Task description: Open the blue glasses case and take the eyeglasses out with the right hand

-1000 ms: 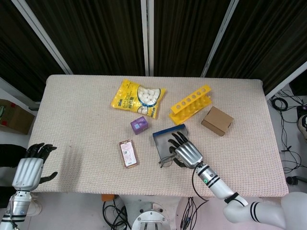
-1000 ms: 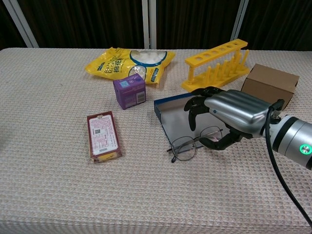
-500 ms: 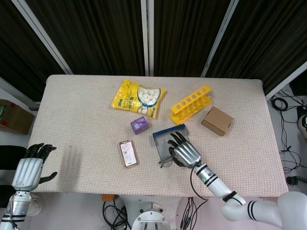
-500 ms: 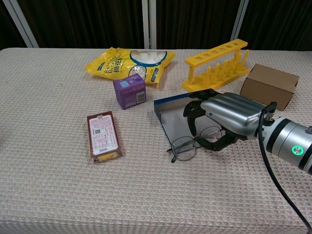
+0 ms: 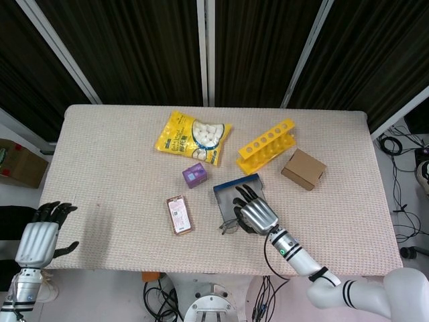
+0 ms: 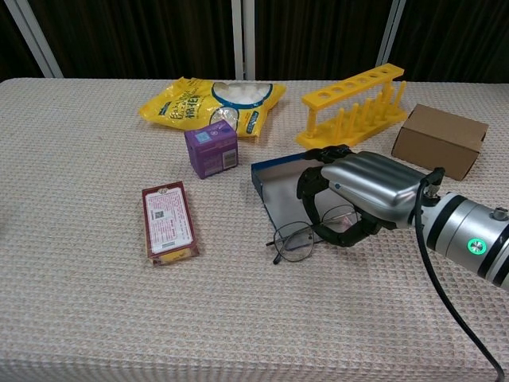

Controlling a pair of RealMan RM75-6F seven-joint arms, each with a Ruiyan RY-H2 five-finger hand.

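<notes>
A: What is seen from the head view that is missed from the chest view?

B: The left hand (image 5: 38, 238) is seen only from above. It is held off the near left corner of the table (image 5: 100, 147), well apart from the blue glasses case (image 5: 236, 190). Its fingers are spread and nothing is held in it. The whole table is seen from above too.

A: And what is shown better by the chest view?

B: The eyeglasses (image 6: 306, 235) are seen much more clearly there. Thin dark wire rims and round clear lenses can be made out. One lens lies on the cloth just in front of the case, and the other is under the right hand (image 6: 362, 191). The right hand is curled over the glasses, and the frame seems to be pinched by the thumb and fingers.

A: What is hidden or hard to tell?

B: Most of the open case is covered by the right hand. Only its blue edge and pale grey inside are seen. The exact spot where the frame is touched cannot be made out.

A: What else is near the case?

B: A purple box (image 6: 211, 148) is just to its left, and a red packet (image 6: 168, 221) lies further left. A yellow rack (image 6: 357, 103) and a brown cardboard box (image 6: 440, 140) are behind it, and a yellow snack bag (image 6: 211, 102) is behind the purple box.
</notes>
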